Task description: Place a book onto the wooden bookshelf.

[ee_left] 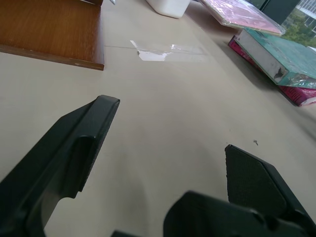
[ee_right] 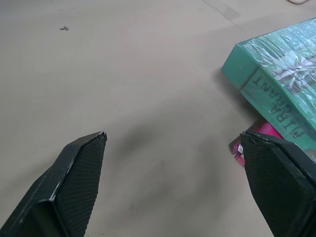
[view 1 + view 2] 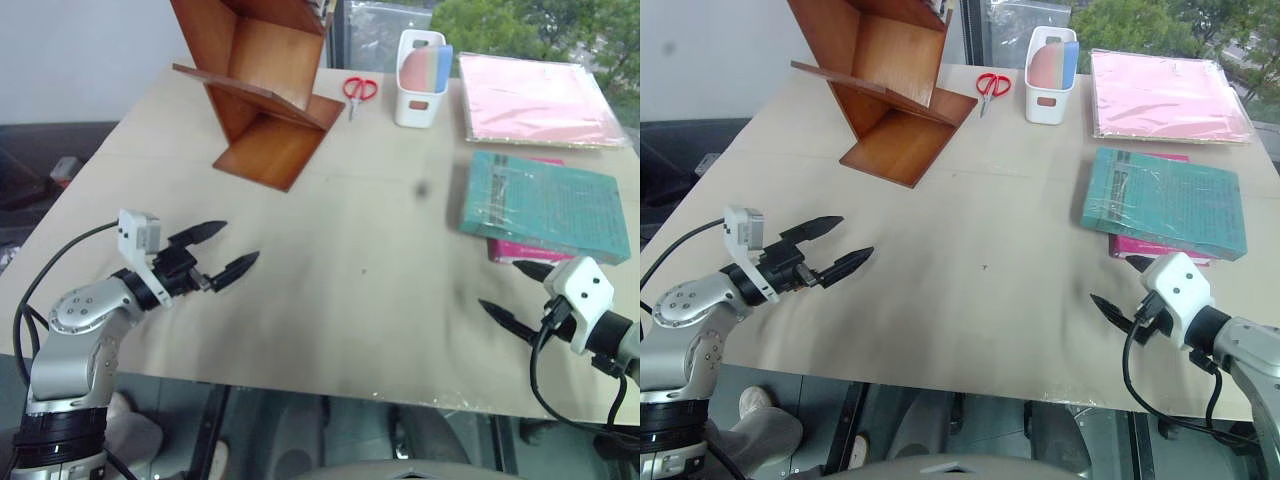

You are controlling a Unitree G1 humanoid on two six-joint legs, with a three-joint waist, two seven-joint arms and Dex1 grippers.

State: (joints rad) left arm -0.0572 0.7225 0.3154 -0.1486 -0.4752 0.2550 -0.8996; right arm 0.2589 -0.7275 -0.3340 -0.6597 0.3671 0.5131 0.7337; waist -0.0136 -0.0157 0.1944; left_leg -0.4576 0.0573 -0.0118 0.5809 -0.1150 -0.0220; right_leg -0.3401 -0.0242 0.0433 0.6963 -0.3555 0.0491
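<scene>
— While hovering above the table [image 3: 330, 330] with black fingers [image 3: 215, 250] spread wide and nothing between them, hard to call either one committed. Which to send?

— Better the right gripper [image 3: 515, 290], just beside the near edge of the book [image 3: 545, 205]; the left gripper [image 3: 835, 245] well apart from it, nearer the wooden bookshelf [image 3: 265, 100].

— Fingers on the right?

— Also fully spread, empty, tips above bare table, one tip close over the magenta-pink book [image 2: 264, 133] poking out underneath.

— So how to take it cleanly?

— Probably by sliding one finger under the teal cover's near overhang and closing on that edge alone, not on both volumes. Likely slippery, judging by the shiny wrap. Worth keeping the pink one from dragging along.

— And the lie of the teal one?

— Flat, cover up, on the right side of the table, stacked on the pink one, below the pale-pink folder [image 3: 535, 100]. Long axis roughly across the table, slightly skewed. Lettered spine facing the near edge in the right wrist view.

— Shelf compartments?

— Tilted boards, open towards the near right.
</scene>
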